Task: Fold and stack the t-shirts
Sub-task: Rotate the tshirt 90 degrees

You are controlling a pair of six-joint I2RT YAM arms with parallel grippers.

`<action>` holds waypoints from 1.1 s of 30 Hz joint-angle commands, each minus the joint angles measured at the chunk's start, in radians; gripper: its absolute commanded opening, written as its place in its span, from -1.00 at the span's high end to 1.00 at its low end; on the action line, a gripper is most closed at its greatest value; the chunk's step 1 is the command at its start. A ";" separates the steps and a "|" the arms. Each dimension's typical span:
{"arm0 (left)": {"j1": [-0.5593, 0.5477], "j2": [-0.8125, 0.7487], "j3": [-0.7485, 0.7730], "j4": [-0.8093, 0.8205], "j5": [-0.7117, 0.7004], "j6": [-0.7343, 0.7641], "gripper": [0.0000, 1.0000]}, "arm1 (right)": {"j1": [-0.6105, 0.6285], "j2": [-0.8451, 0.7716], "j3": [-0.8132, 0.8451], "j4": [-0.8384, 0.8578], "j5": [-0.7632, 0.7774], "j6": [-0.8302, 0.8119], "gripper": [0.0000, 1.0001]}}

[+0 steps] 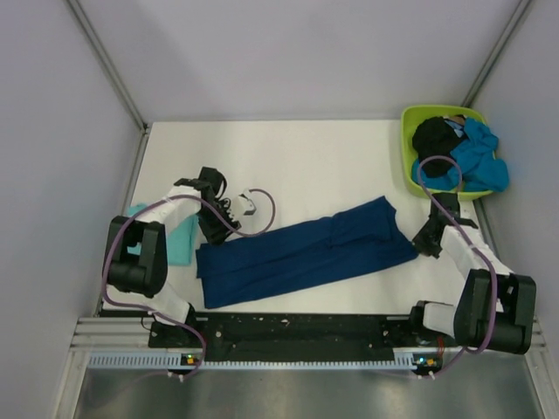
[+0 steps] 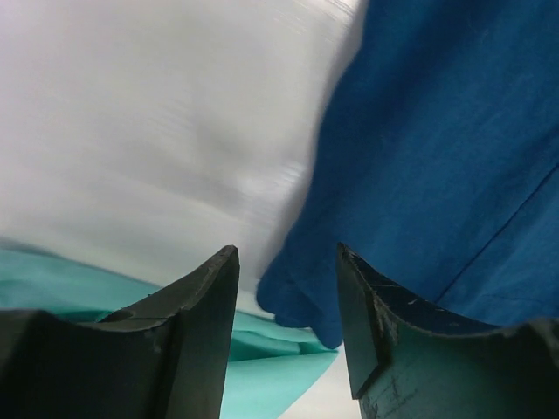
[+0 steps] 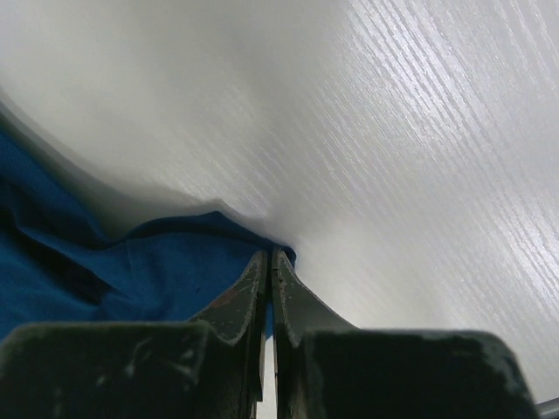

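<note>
A dark navy t-shirt (image 1: 306, 253) lies folded into a long band across the table's near half. My left gripper (image 1: 212, 234) hangs over its left end, open. In the left wrist view the navy t-shirt's (image 2: 437, 131) corner lies loose between the spread fingers of the left gripper (image 2: 288, 271), overlapping a light teal t-shirt (image 2: 262, 367). That teal t-shirt (image 1: 181, 244) lies folded at the left, partly under the left arm. My right gripper (image 1: 425, 246) sits at the navy band's right end. The right wrist view shows the right gripper (image 3: 272, 257) shut, with the navy t-shirt's (image 3: 87, 262) edge pinched between its fingers.
A lime-green tub (image 1: 407, 148) stands at the back right corner, holding a black t-shirt (image 1: 434, 137) and a bright blue t-shirt (image 1: 480, 161). White table (image 1: 306, 166) stretches behind the navy band. Grey walls close in the left, back and right.
</note>
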 commanded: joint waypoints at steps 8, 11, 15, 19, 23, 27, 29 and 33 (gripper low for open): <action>0.059 -0.118 -0.257 0.075 -0.093 0.071 1.00 | 0.080 0.056 0.104 0.063 0.019 -0.088 1.00; 0.083 -0.152 -0.300 0.058 -0.090 0.088 1.00 | 0.125 0.136 0.183 0.069 0.017 -0.121 1.00; 0.093 -0.170 -0.343 0.037 -0.111 0.085 1.00 | 0.223 0.305 0.358 0.068 0.020 -0.154 1.00; 0.094 -0.190 -0.369 0.005 -0.050 0.085 1.00 | 0.249 0.510 0.525 0.037 -0.015 -0.154 1.00; 0.083 -0.196 -0.376 -0.029 0.065 0.062 1.00 | 0.260 0.621 0.644 0.014 -0.006 -0.167 1.00; 0.039 -0.221 -0.386 -0.052 0.094 0.045 1.00 | 0.261 0.704 0.760 -0.016 0.012 -0.199 1.00; -0.005 -0.235 -0.386 -0.054 0.128 0.022 1.00 | 0.260 0.756 0.834 -0.029 0.022 -0.226 1.00; -0.220 -0.233 -0.351 -0.046 0.183 -0.073 1.00 | 0.260 0.866 1.019 -0.059 0.019 -0.279 1.00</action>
